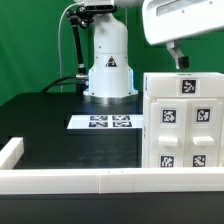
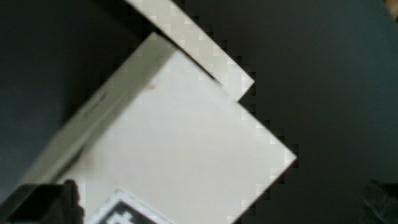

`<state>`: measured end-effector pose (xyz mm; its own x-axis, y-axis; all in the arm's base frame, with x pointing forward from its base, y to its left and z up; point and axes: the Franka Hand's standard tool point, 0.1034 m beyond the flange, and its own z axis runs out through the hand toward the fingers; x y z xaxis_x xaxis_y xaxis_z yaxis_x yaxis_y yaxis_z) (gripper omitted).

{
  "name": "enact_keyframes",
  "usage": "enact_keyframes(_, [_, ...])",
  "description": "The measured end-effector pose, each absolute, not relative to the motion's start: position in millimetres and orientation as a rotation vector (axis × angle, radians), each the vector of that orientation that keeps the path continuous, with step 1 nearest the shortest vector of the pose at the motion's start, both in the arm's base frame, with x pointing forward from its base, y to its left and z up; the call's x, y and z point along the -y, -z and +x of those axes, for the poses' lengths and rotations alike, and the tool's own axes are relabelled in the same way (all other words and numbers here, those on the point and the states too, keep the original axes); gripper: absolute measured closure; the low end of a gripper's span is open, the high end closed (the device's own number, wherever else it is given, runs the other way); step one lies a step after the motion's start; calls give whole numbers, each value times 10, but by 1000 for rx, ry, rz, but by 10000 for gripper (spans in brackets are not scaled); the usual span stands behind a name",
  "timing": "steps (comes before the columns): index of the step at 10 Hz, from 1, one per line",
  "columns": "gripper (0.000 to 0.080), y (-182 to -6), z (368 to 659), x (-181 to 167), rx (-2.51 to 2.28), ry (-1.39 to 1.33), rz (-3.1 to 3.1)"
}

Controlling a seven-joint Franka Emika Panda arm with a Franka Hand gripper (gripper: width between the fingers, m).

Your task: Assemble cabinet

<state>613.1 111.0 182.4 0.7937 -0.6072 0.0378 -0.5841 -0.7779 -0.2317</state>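
Note:
The cabinet (image 1: 183,120) is a large white box standing at the exterior view's right, with several black-and-white tags on its front and one on its top. My gripper (image 1: 178,55) hangs just above its top back edge, apart from it. In the wrist view the cabinet's white top (image 2: 187,130) fills the middle, with a tag (image 2: 125,212) near the gripper (image 2: 214,208). One dark finger (image 2: 45,203) shows at one side and the other at the opposite edge, wide apart with nothing between them. The gripper is open and empty.
The marker board (image 1: 110,122) lies flat on the black table in front of the robot's white base (image 1: 108,70). A low white border rail (image 1: 60,181) runs along the front edge and the exterior view's left corner.

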Motion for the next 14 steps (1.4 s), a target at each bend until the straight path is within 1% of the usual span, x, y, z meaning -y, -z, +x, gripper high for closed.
enact_keyframes(2, [3,-1844,6156,-1013,-516,199,-2900])
enact_keyframes(4, [3,-1817,6102,-946,-160,143,-2959])
enact_keyframes(6, [3,-1881,6119,-942,-55,179,-2970])
enact_keyframes(9, [3,-1849,6104,-912,262,199,-2976])
enact_keyframes(10, [3,-1836,6101,-886,599,244,-2948])
enact_keyframes(11, [3,-1817,6081,-887,830,245,-2906])
enact_keyframes(14, [3,-1754,6031,-881,1376,155,-2773])
